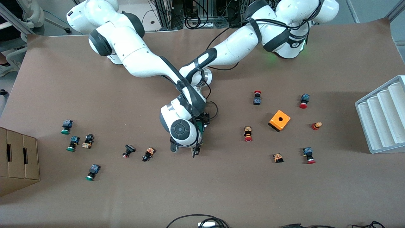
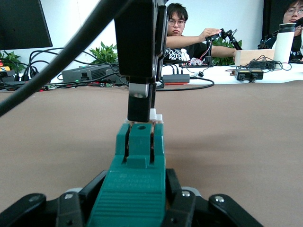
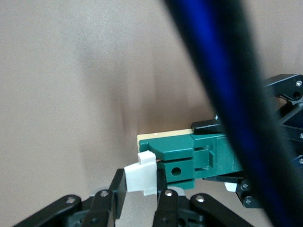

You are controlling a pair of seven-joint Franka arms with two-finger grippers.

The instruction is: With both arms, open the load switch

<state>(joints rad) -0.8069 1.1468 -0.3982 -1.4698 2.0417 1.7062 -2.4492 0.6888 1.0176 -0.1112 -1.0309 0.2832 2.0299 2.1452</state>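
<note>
Both arms meet over the middle of the table, wrists crossed, the right arm lying over the left in the front view.

Load switch (image 2: 137, 189): narrow green bar with a small white block (image 3: 141, 177) at one end. Held up off the brown table (image 1: 221, 190) between the two grippers, mid-table; mostly hidden under the right wrist in the front view, only a sliver of green showing.

Left gripper (image 2: 135, 208): clenched on the green body of the load switch, fingers pressed against both of its sides.

Right gripper (image 3: 137, 198): over the same spot, jaws closed on the white block end. One finger (image 2: 141, 101) comes down from above onto that end, as seen from the left wrist.

Scattered on the table, well apart from the grippers: orange box (image 1: 279, 120) toward the left arm's end, with red push buttons (image 1: 248, 133) around it. Green push buttons (image 1: 66, 126) toward the right arm's end. White tray (image 1: 383, 117) at the left arm's edge, cardboard box (image 1: 19, 158) at the right arm's.
</note>
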